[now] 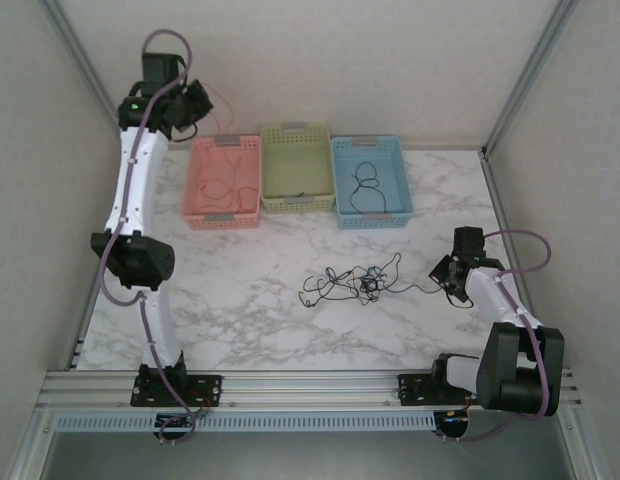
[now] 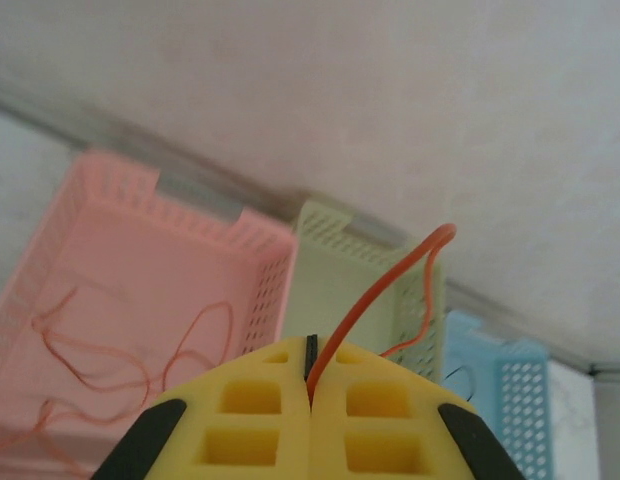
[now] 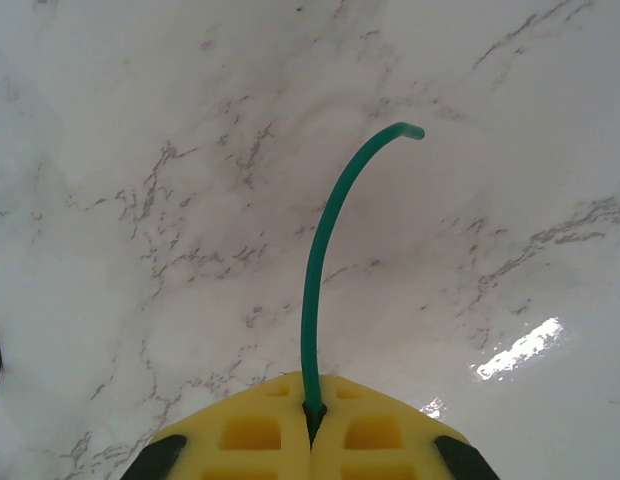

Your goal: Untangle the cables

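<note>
A tangle of thin dark cables [image 1: 352, 283] lies on the marble table [image 1: 250, 300], right of centre. One strand runs from it to my right gripper [image 1: 443, 277], low over the table at the right. In the right wrist view that gripper [image 3: 312, 405] is shut on a green cable [image 3: 318, 250], whose free end curves upward. My left gripper [image 1: 197, 100] hangs high over the back left, above the pink basket [image 1: 195, 180]. Its yellow fingers [image 2: 240, 420] are shut on a red-orange cable [image 2: 375, 295]. The rest of that cable [image 1: 225, 190] lies coiled in the pink basket [image 2: 110, 190].
Three baskets stand in a row at the back: pink, green [image 1: 297, 135] and blue [image 1: 395, 180]. A black cable [image 1: 365, 185] lies in the blue one. Grey walls and a metal frame close in the table on the left, back and right.
</note>
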Tool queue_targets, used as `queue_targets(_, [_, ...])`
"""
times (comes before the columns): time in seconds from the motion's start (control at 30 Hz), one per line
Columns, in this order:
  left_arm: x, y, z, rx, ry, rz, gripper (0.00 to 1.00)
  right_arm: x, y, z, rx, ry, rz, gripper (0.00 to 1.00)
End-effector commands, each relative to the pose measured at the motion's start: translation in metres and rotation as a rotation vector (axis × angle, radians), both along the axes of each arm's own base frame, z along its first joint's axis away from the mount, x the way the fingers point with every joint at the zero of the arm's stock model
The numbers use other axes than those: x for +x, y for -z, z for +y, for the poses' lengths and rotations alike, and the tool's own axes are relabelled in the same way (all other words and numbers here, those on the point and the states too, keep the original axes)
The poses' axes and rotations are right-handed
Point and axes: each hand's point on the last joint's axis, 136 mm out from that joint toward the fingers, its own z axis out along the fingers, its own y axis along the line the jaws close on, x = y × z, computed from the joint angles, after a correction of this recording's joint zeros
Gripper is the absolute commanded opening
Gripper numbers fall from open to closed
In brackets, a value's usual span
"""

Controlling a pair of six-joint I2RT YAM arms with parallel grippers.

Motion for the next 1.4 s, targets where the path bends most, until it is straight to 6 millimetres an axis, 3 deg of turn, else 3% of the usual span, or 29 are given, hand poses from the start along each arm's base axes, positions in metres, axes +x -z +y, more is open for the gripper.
queue_targets(0.0, [0.001,0.087,-0.016,-0.050,0.032,0.200,0.07,-0.002,0.003,-0.001,-0.004,-0.003,0.001,0.00])
queue_targets(0.13, [-0.002,0.154,-0.025,-0.026,0.044,0.320,0.16,-0.003,0.004,-0.001,0.001,-0.005,0.002,0.00])
queue_targets(0.23, [-0.010,0.179,-0.017,-0.002,0.007,0.375,0.27,-0.002,0.003,0.000,0.002,-0.006,-0.001,0.00])
queue_targets(0.43, [-0.030,0.176,0.012,0.072,-0.067,0.399,0.54,-0.002,0.004,0.000,0.005,-0.007,0.002,0.00])
queue_targets(0.57, [-0.045,0.167,0.031,0.038,-0.118,0.387,0.59,-0.002,0.004,0.001,0.008,-0.009,0.000,0.00])
queue_targets(0.67, [-0.058,0.145,0.027,-0.001,-0.098,0.331,0.60,-0.001,0.004,0.001,0.010,-0.010,-0.001,0.00])
queue_targets(0.8, [-0.089,0.108,-0.003,-0.071,-0.006,0.223,0.60,0.001,0.004,0.006,0.038,-0.019,-0.016,0.00])
queue_targets(0.93, [-0.144,0.102,-0.051,-0.098,0.135,0.172,0.64,0.004,0.000,0.013,0.070,-0.035,-0.044,0.00])
queue_targets(1.07, [-0.212,0.135,-0.131,-0.101,0.410,0.204,0.66,0.006,0.001,0.020,0.105,-0.054,-0.053,0.00])
queue_targets(1.17, [-0.261,0.174,-0.177,-0.075,0.595,0.248,0.68,0.007,0.002,0.021,0.111,-0.059,-0.046,0.00])
queue_targets(1.3, [-0.305,0.230,-0.215,-0.001,0.752,0.324,0.69,0.006,0.002,0.021,0.110,-0.058,-0.046,0.00])
queue_targets(1.37, [-0.312,0.247,-0.224,0.027,0.781,0.332,0.69,0.006,0.003,0.022,0.112,-0.060,-0.046,0.00])
